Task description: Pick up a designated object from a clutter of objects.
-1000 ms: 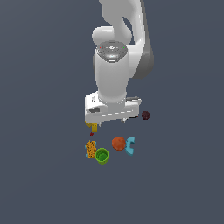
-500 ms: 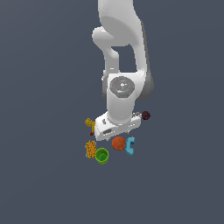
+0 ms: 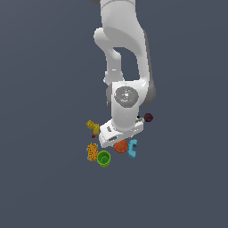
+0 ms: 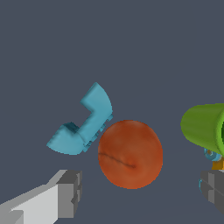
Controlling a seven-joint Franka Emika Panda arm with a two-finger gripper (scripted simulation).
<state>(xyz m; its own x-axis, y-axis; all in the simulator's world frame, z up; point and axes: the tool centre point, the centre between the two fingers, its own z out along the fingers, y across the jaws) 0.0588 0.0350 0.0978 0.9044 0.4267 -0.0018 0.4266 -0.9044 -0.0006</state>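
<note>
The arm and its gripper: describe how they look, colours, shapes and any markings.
The arm is glossy white, built of thick rounded segments with grey bands at the joints. A round grey cap with tiny red and green marks sits on the wrist. The gripper has a boxy white body and blocky dark grey fingers. No cables show.

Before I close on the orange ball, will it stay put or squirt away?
The orange ball looks smooth and round, so it may roll if one finger touches first. The end effector is open with the ball roughly between its fingers, which should help centre it. The cyan C-shaped piece sits right beside it and the green cup is near, so either may get nudged.
</note>
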